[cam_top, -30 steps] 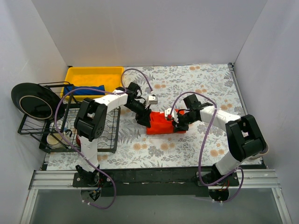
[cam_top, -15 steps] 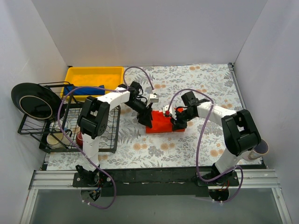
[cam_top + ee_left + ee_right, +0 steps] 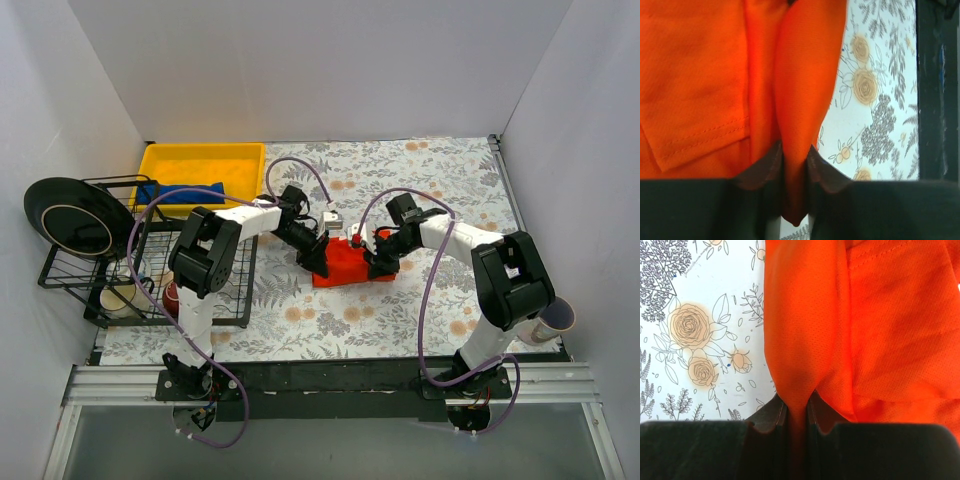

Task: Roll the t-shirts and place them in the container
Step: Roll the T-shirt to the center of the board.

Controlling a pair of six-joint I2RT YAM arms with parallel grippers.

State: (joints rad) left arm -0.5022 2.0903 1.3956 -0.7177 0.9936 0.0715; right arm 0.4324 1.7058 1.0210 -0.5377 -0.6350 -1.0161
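Note:
The orange-red t-shirt (image 3: 348,262) lies folded into a narrow bundle on the flowered tablecloth at mid table. My left gripper (image 3: 318,255) is shut on a fold at its left end; the left wrist view shows the cloth (image 3: 800,100) pinched between the jaws. My right gripper (image 3: 378,260) is shut on a fold at its right end; the right wrist view shows the cloth (image 3: 805,330) squeezed between the jaws. The royal blue t-shirt (image 3: 180,192) lies in the yellow bin (image 3: 205,160) at the back left.
A black wire rack (image 3: 150,270) with a black plate (image 3: 65,215) and a cup stands at the left. A mug (image 3: 558,318) stands near the right arm. White walls close in the back and both sides.
Both grippers have barely moved at the orange-red t-shirt, and the bundle looks about as wide as before. The right grip has held throughout.

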